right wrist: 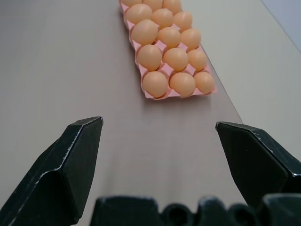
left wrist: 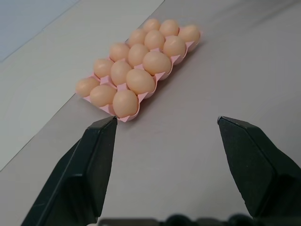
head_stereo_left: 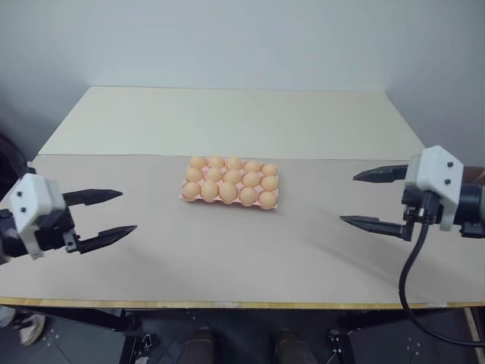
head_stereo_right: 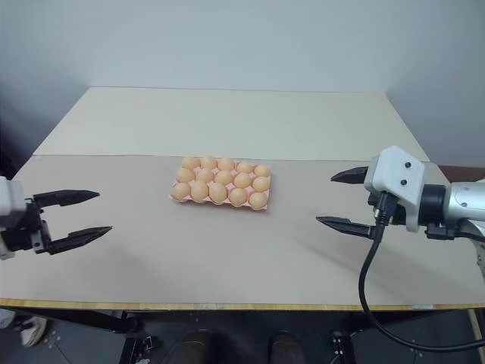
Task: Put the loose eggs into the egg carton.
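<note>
I see the egg carton [head_stereo_left: 230,182] mid-frame, every cup filled with fragile, smooth eggs [head_stereo_left: 227,191]; left hand [head_stereo_left: 106,215] and right hand [head_stereo_left: 373,199] gape empty.

The egg carton [head_stereo_left: 186,195], a flat pink moulded tray with scalloped edges and no lid, lies level near mid-table. All fifteen cups, three rows of five, hold tan-orange eggs [head_stereo_left: 228,191] seated upright, each touching its neighbours.
</note>
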You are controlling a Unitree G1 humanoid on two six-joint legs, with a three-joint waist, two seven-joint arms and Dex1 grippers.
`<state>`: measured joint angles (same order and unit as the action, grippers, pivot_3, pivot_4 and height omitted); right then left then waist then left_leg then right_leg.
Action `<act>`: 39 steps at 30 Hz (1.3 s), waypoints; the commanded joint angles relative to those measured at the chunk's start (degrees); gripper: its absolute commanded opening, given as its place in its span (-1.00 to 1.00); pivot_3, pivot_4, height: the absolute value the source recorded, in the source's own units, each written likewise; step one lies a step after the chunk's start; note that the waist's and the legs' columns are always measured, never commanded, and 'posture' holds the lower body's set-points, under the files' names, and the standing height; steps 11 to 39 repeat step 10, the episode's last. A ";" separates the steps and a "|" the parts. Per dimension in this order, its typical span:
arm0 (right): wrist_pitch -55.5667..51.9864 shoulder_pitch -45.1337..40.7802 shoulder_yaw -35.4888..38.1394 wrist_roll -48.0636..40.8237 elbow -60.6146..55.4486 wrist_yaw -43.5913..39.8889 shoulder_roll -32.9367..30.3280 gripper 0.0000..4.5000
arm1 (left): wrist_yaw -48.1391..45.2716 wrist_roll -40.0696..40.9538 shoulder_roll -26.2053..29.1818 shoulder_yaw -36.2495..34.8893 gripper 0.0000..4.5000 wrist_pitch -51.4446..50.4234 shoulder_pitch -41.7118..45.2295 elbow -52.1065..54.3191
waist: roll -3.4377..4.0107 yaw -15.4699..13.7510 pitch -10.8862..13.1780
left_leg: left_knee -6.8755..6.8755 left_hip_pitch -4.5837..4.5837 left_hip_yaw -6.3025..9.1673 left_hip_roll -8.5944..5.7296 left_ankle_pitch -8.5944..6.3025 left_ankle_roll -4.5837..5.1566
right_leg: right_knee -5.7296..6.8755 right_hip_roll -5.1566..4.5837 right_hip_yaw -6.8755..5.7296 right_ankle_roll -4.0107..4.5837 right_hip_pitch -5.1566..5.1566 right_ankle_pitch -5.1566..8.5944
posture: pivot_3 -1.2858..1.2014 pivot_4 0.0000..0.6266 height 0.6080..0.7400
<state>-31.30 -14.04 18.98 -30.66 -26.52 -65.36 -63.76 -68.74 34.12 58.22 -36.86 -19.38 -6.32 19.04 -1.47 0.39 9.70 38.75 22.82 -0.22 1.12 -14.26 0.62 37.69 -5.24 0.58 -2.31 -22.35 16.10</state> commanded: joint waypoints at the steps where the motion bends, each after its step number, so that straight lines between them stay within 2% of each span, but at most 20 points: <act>1: 2.45 -0.09 1.80 -0.34 0.64 -1.27 -0.68 1.00 | 1.53 1.47 1.02 -3.92 0.65 -2.27 0.12 3.18 | 0.00 -0.03 0.00 | 0.00 -0.01 0.00 -0.02 0.00 0.00 | 0.01 -0.02 0.01 0.00 0.01 0.00 | 0.03 -0.52 1.00; 10: 4.22 0.85 1.16 0.19 1.76 -3.00 -0.73 1.00 | 2.53 4.24 1.60 -7.11 0.65 -9.23 -1.27 6.28 | 0.00 0.14 0.00 | -0.02 -0.01 0.00 -0.01 0.00 0.00 | -0.01 0.00 0.03 0.00 -0.01 0.00 | 0.03 -0.52 1.00; 39: 4.22 0.85 1.16 0.19 1.76 -3.00 -0.73 1.00 | 2.53 4.24 1.60 -7.11 0.65 -9.23 -1.27 6.28 | 0.00 0.14 0.00 | -0.02 -0.01 0.00 -0.01 0.00 0.00 | -0.01 0.00 0.03 0.00 -0.01 0.00 | 0.03 -0.52 1.00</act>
